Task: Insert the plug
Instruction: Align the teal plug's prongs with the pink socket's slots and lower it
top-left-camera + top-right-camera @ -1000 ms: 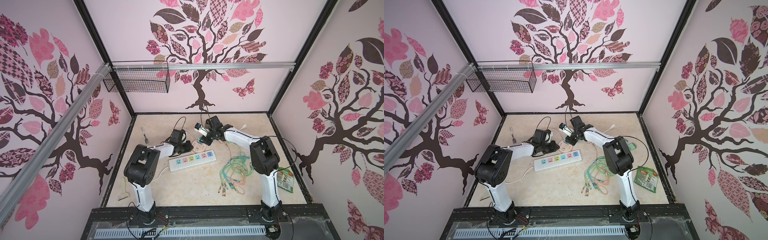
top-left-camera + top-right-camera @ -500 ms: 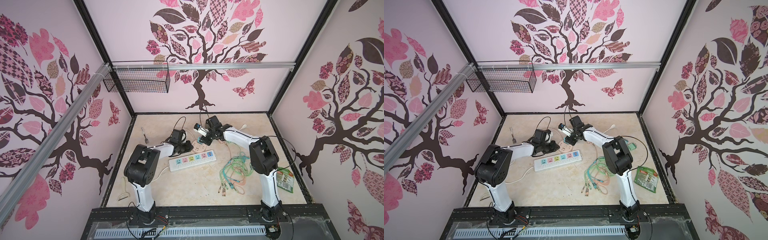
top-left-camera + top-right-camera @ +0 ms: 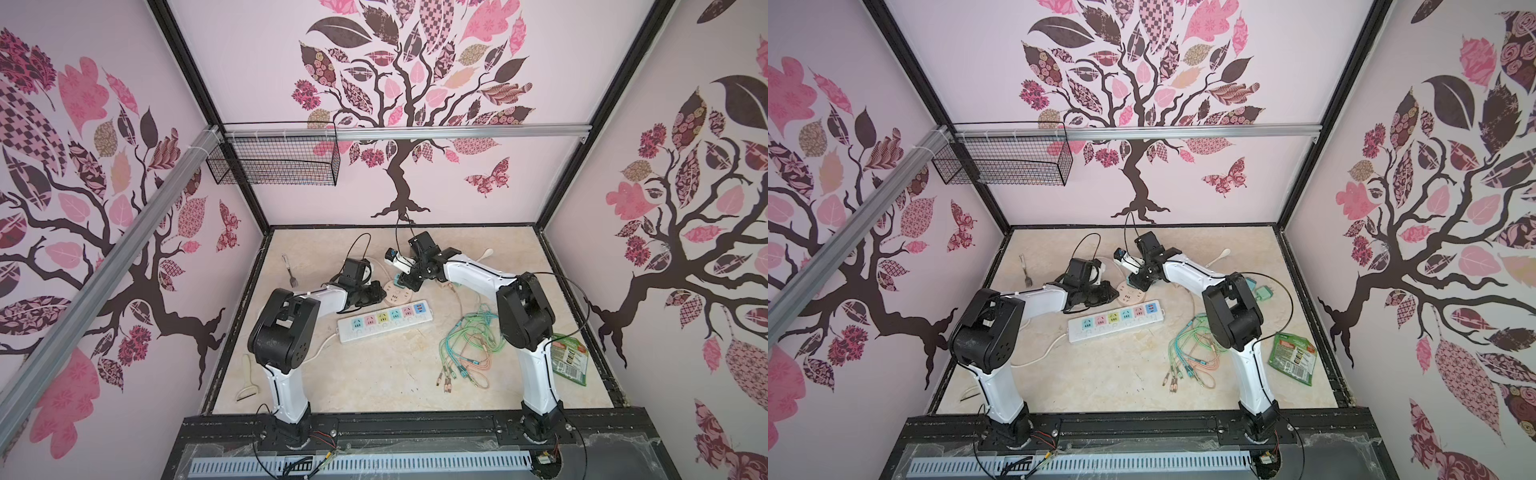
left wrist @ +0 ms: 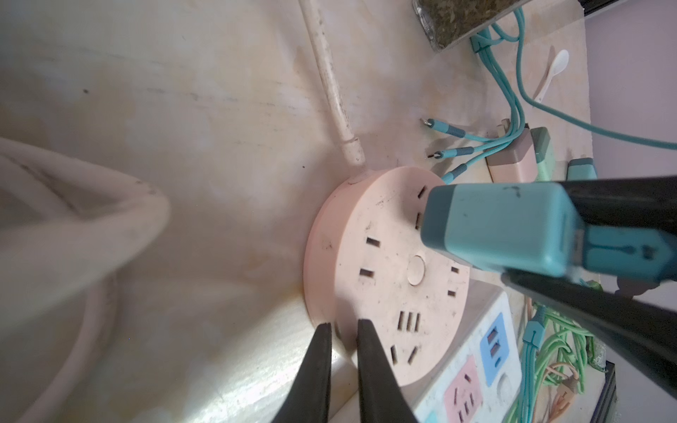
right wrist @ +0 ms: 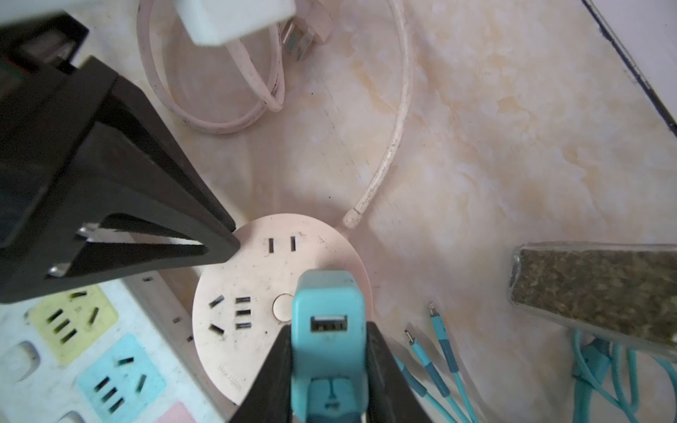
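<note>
Teal plug (image 5: 328, 300) hung over round socket (image 5: 256, 278), apparently unseated.
Right gripper (image 5: 329, 329) was clamped on it, socket face just beyond the tips; left gripper (image 4: 342, 327), partly closed, gripped the rim. Next: align prongs to slots, push straight in.

Behind the power strip (image 3: 384, 323), the round socket (image 3: 399, 296); cable bundle (image 3: 466, 348) at right.

The round socket (image 5: 252, 278) is matt pink plastic, scuffed and dirt-speckled. The plug (image 5: 329, 304) is smooth teal plastic with a slight sheen. The tabletop (image 4: 219, 110), possibly laminate, looks marbled, polished and reflective.
</note>
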You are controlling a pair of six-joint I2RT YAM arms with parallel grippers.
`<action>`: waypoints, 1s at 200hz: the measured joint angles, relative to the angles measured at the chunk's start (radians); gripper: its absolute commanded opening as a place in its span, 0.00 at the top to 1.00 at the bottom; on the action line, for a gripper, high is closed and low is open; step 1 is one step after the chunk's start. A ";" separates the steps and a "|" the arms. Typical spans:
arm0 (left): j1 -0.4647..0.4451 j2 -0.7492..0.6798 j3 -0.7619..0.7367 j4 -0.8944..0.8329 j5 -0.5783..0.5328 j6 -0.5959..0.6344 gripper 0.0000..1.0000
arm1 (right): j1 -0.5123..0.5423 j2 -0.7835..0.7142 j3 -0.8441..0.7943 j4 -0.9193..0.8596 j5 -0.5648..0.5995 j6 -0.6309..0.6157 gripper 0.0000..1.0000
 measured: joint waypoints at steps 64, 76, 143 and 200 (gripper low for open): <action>0.004 0.000 0.000 0.000 0.000 0.000 0.84 | 0.005 0.016 0.012 -0.009 0.016 -0.018 0.89; 0.004 0.000 0.000 0.000 0.000 0.001 0.84 | 0.006 0.016 0.012 -0.010 0.019 -0.019 0.89; 0.005 0.000 0.000 0.000 0.000 0.013 0.84 | 0.010 0.027 0.033 -0.031 0.029 -0.022 0.88; 0.005 0.000 0.000 0.000 0.000 0.016 0.84 | 0.016 0.030 0.042 -0.043 0.047 -0.026 0.88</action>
